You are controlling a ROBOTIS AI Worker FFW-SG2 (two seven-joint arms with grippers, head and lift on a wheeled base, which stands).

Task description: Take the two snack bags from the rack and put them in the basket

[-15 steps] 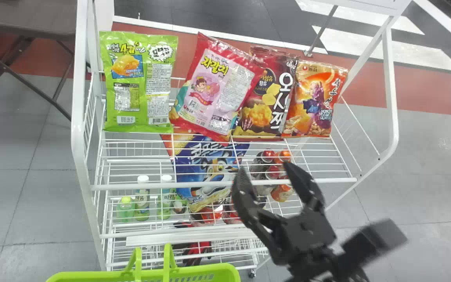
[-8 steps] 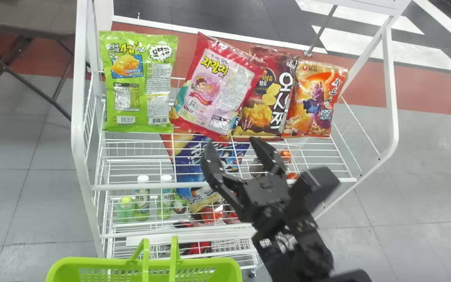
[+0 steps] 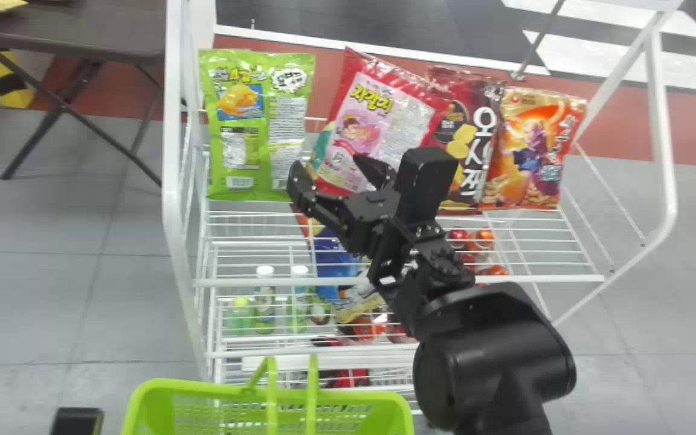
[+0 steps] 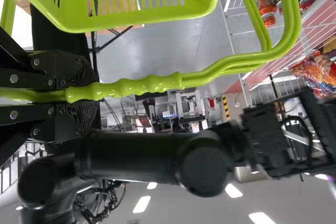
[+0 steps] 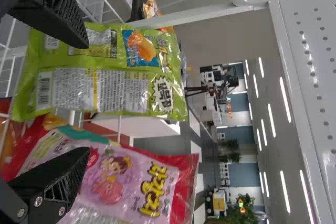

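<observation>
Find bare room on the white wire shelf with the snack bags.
Bare wire: between the green plastic snack bag and the white metal front rail; also between the orange plastic bag and that rail. Crowded: the red-and-pink plastic bag overlaps the dark red-and-black one beside the orange bag, with the black right gripper in front.

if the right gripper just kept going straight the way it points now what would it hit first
Probably the green snack bag, near its edge beside the pink bag; the right gripper lines up there, though depth is hard to judge.
</observation>
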